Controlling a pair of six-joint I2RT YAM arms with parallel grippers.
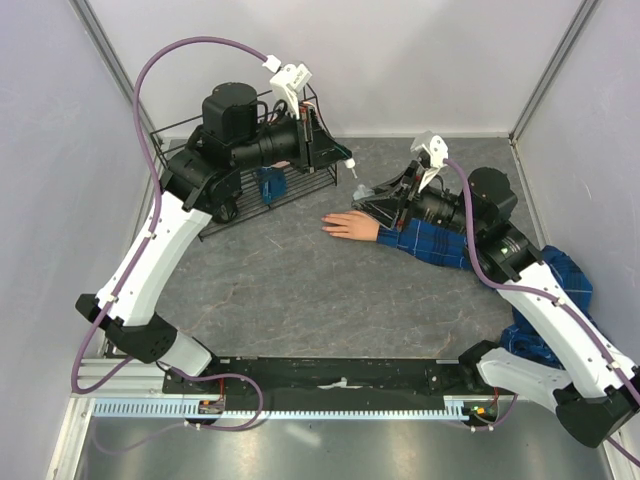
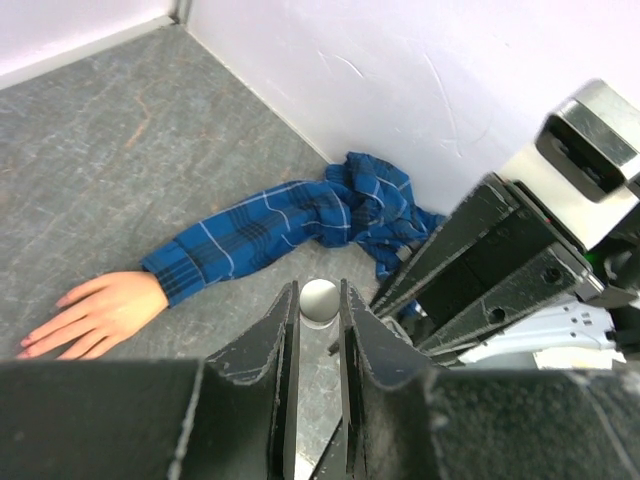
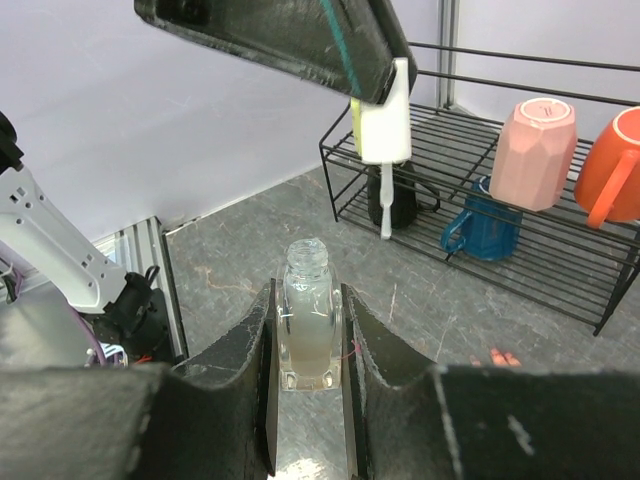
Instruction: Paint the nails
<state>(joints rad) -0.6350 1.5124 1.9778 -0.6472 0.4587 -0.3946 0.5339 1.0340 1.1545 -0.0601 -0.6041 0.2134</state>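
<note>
This is a robotics lab test cell. Plain pale panel walls box in a grey stone-pattern desk. The left arm and right arm are bolted by an aluminium rail at the desk's near edge, trailing purple cables. The staged props are a fake hand in a plaid sleeve and a wire rack of mugs.

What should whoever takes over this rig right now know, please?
Left gripper: shut on the brush cap, brush out of the clear bottle.
Right gripper: shut on the clear bottle, upright, neck open.
Fake hand: palm down on the table, well below both grippers.
Done: clear bottle uncapped.
To do: brush the nails; too small to tell whether any is painted.
</note>
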